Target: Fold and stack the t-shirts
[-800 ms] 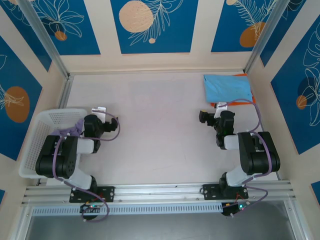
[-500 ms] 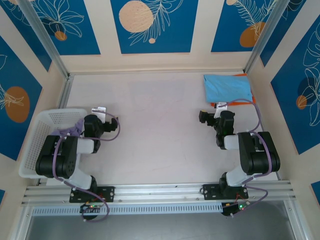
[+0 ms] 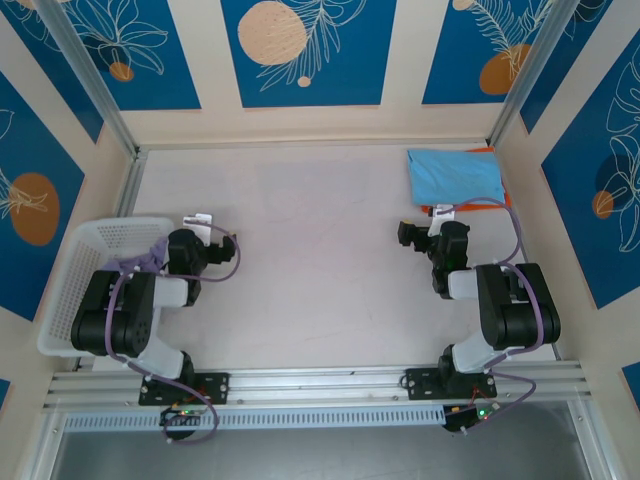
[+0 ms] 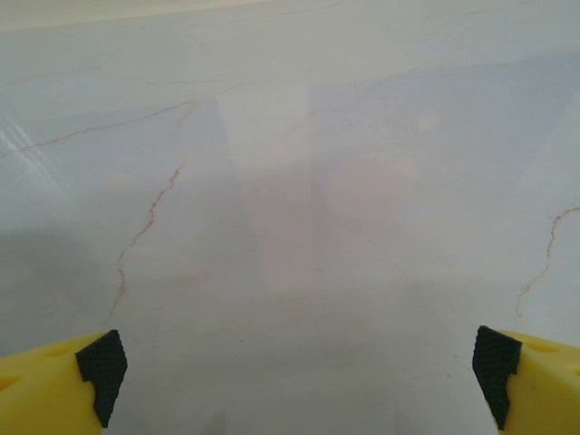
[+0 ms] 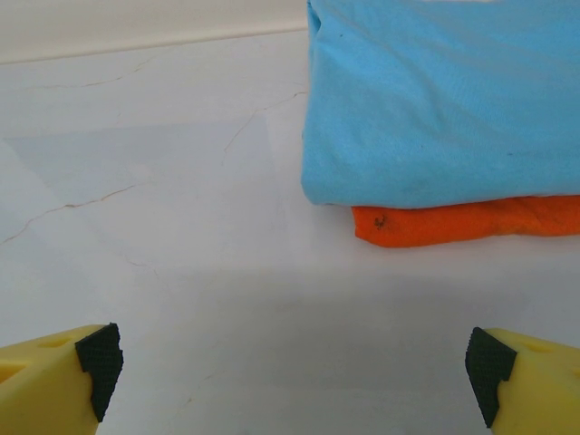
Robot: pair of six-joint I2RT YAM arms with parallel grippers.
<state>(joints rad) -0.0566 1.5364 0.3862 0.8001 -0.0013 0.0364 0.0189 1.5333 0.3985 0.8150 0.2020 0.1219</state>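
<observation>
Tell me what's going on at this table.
Neither arm is handling anything: the left gripper and the right gripper are both open and empty over the table. A folded light blue t-shirt lies on top of an orange t-shirt at the far right corner. Part of a lavender t-shirt shows in the white basket on the left, not yet folded.

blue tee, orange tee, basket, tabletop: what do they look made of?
Light blue tee: soft matte knit cloth, fine weave showing, rounded fold. Orange tee beneath it: similar cloth. Basket: probably white plastic, rigid mesh of holes. Tabletop: smooth, pale, thin vein lines, faint sheen; marble-look, perhaps laminate.
</observation>
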